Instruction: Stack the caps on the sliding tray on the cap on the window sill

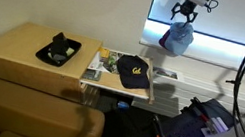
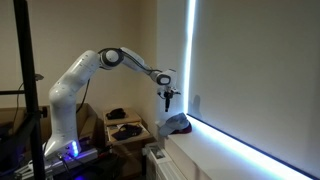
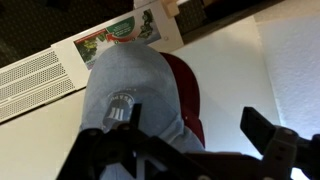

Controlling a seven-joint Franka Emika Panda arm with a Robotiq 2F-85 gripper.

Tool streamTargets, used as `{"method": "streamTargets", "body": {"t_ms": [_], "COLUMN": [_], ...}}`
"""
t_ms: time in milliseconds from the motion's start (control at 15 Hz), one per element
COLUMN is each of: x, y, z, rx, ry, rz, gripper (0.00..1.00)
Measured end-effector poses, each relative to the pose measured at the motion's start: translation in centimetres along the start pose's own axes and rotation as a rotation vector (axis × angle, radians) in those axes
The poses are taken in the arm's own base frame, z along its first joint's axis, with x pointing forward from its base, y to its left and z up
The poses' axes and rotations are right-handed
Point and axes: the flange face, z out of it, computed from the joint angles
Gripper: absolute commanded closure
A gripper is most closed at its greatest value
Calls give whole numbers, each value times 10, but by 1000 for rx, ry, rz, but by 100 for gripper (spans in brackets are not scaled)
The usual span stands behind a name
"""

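A grey-blue cap (image 3: 125, 80) lies on top of a red cap (image 3: 185, 95) on the white window sill (image 3: 235, 70). The grey-blue cap also shows in both exterior views (image 1: 177, 38) (image 2: 178, 123). A dark navy cap with a yellow logo (image 1: 132, 70) sits on the sliding tray (image 1: 144, 91) beside the table. My gripper (image 3: 196, 125) hangs just above the stacked caps, open and empty, and it shows in both exterior views (image 1: 187, 7) (image 2: 168, 96).
A magazine (image 1: 101, 61) lies on the tray beside the navy cap. A black object (image 1: 60, 50) rests on the wooden table (image 1: 9, 51). A vent grille (image 3: 35, 80) runs below the sill. A brown sofa (image 1: 14, 110) stands in front.
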Motion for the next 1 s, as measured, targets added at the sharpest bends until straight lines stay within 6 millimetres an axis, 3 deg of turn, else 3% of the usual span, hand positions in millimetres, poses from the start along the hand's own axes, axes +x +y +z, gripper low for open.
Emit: {"method": "streamTargets", "body": {"t_ms": [267,400,800,1000], "x": [-12,-27,-24,-36], "y": [-32,-37,-33,-50], "z": [-20,-16,-17,-31], "rx": [-70,-104,-118,-148], "ry": [-103,-124,-136,-253], "rz": [-171,-227,-236,-354], "gripper": [0,0,0,0]}}
